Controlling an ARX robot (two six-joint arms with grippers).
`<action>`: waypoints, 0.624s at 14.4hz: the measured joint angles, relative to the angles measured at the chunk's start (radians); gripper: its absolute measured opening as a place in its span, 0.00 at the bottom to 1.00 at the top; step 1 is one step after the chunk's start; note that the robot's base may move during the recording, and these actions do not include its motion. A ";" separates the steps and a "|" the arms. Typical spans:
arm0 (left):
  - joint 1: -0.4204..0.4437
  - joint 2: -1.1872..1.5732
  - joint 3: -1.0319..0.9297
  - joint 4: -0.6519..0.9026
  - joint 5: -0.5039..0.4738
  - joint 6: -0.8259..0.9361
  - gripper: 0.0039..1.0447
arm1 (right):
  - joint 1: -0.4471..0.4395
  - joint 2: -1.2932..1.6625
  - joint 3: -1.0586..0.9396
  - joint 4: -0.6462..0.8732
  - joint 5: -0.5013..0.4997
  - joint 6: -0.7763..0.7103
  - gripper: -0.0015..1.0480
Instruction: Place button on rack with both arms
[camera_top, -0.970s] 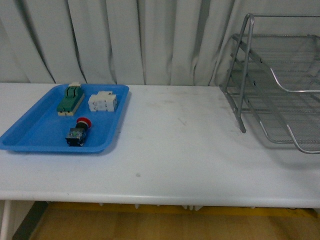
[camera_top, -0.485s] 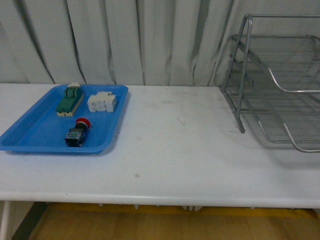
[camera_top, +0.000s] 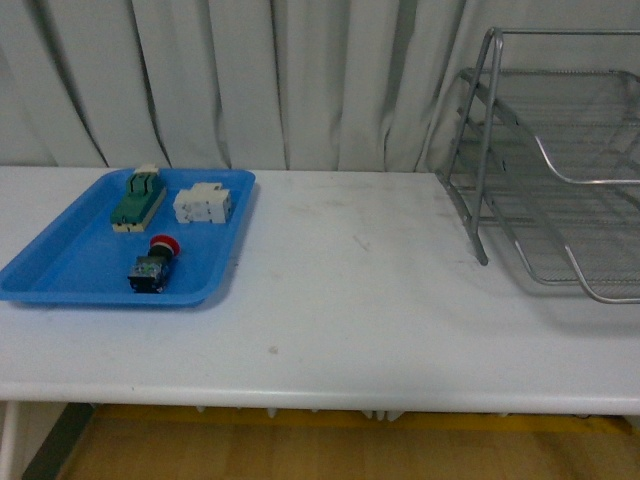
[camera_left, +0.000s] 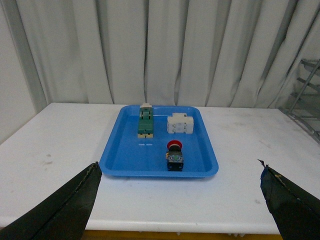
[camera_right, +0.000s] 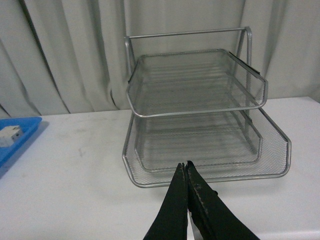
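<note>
Nothing on the table (camera_top: 350, 300) has shifted since a second ago. The button (camera_top: 153, 265) lies near the front edge of the blue tray (camera_top: 70, 255) at the table's left end, red cap toward the back, well apart from the rack (camera_top: 487, 150) at the far right corner. My left gripper (camera_left: 178, 167) is spread wide and empty, short of the tray's front edge, while my right gripper (camera_right: 185, 172) is pinched together on nothing, facing the rack's front rim. Behind the button, a green terminal block (camera_top: 138, 198) and a white component (camera_top: 204, 203) sit along the tray's back edge.
</note>
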 joint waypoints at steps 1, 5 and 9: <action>0.000 0.000 0.000 0.000 0.000 0.000 0.94 | 0.040 -0.074 -0.005 -0.061 0.036 -0.029 0.02; 0.000 0.000 0.000 0.000 0.000 0.000 0.94 | 0.148 -0.297 -0.022 -0.261 0.149 -0.053 0.02; 0.000 0.000 0.000 0.000 0.000 0.000 0.94 | 0.302 -0.474 -0.022 -0.429 0.298 -0.055 0.02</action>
